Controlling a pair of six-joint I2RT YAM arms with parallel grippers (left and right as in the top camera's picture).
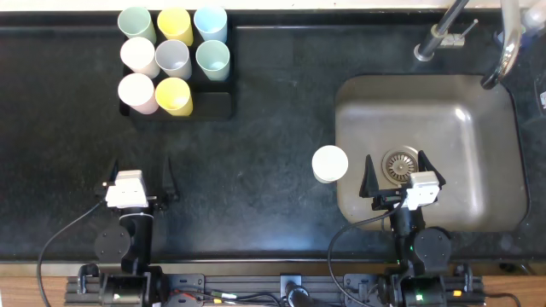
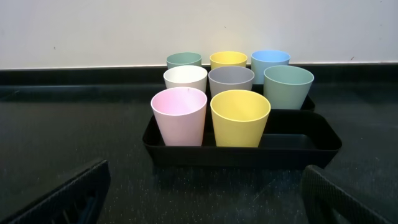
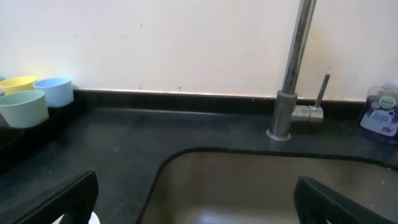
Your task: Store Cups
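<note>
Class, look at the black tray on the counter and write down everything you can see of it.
The black tray is a shallow rectangular bin with rounded corners and a low rim, and it looks like plastic. It sits flat on the dark countertop, close to the back wall and left of the sink. Eight cups stand upright in it in three rows. The near corner towards the sink is bare. Only the cups and the countertop touch it.

A steel sink with faucet and soap bottle sits in the black counter.
</note>
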